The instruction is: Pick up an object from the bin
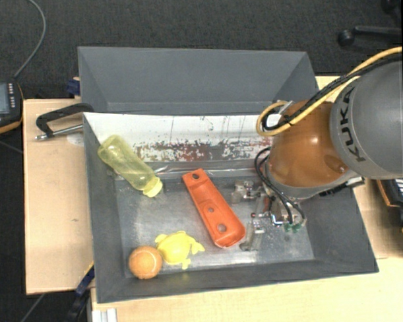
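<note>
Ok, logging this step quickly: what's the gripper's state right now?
Gripper: cannot be told; it sits low beside the long orange piece, at its lower end.

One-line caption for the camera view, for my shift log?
End effector low in the grey bin beside the lower end of the orange bar; yellow bottle, yellow toy and orange ball lie left.

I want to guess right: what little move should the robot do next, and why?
Probably nudge a little toward the view's left, onto the lower end of the long orange piece. The gripper hangs right beside that end, while the orange ball, yellow toy and yellow bottle lie farther away.
</note>
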Available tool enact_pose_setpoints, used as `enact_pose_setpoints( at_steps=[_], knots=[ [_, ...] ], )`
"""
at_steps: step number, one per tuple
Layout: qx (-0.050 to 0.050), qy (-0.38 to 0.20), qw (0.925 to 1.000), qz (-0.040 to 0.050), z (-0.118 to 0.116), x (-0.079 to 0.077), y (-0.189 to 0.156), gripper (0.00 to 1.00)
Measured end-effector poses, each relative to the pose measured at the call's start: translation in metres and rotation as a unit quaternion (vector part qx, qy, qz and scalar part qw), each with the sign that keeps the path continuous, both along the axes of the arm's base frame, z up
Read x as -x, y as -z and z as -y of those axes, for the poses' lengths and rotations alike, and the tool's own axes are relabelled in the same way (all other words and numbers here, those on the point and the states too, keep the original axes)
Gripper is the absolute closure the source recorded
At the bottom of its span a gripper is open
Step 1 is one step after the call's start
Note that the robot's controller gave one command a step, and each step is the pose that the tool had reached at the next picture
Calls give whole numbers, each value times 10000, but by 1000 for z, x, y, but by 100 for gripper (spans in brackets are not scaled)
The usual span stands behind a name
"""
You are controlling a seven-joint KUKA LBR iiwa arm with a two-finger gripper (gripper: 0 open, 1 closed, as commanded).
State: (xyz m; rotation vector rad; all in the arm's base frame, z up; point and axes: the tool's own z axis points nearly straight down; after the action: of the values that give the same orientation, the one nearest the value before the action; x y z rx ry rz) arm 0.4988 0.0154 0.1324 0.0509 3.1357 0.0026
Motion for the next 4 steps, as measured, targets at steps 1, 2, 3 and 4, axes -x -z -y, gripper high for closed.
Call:
enact_pose_setpoints(
  at_steps=[1,2,3,4],
  knots=[
    [-11,817,9967,-18,-6,2,37,0],
    [-11,1192,9929,1,-17,7,62,100],
    [-10,1189,9929,1,-17,7,62,100],
    [-11,1191,9929,7,-17,7,60,100]
  ],
)
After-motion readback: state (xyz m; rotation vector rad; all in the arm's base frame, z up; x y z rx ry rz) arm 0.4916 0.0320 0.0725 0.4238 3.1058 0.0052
